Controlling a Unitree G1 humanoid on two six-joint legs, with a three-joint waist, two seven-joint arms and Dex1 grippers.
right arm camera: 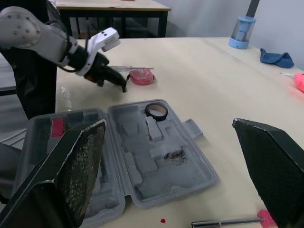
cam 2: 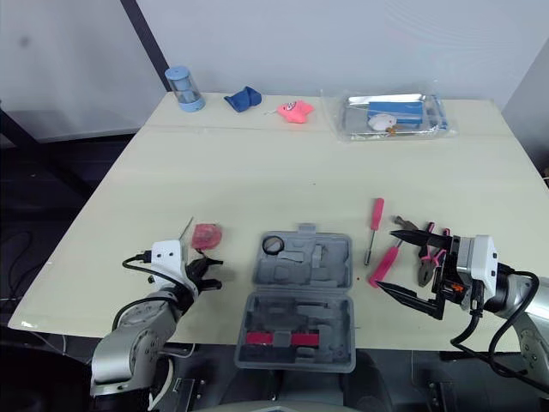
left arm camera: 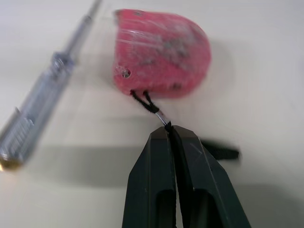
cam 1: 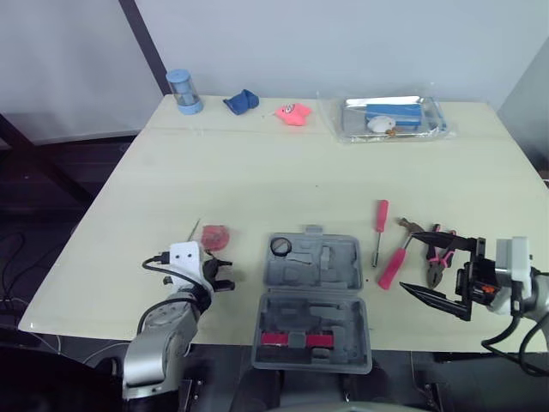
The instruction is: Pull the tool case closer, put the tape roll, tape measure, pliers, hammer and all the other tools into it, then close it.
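Note:
The grey tool case [cam 1: 313, 292] lies open at the table's front edge, with a black tape roll [cam 1: 281, 246] in its far half. Left of it sit the pink tape measure [cam 1: 214, 236] and a clear screwdriver [cam 1: 194, 230]. My left gripper [left arm camera: 170, 130] is shut on the black cord [left arm camera: 148, 102] of the tape measure [left arm camera: 161, 52], just in front of it. Right of the case lie a red screwdriver [cam 1: 380, 225], a pink-handled hammer [cam 1: 393, 268] and pliers [cam 1: 437, 257]. My right gripper [cam 1: 408, 260] is wide open, hovering over the hammer and pliers.
Along the far edge stand a blue cup [cam 1: 183, 90], a blue cloth [cam 1: 242, 101], a pink toy [cam 1: 293, 113] and a clear packet [cam 1: 393, 118]. The case overhangs the table's front edge [cam 1: 129, 330].

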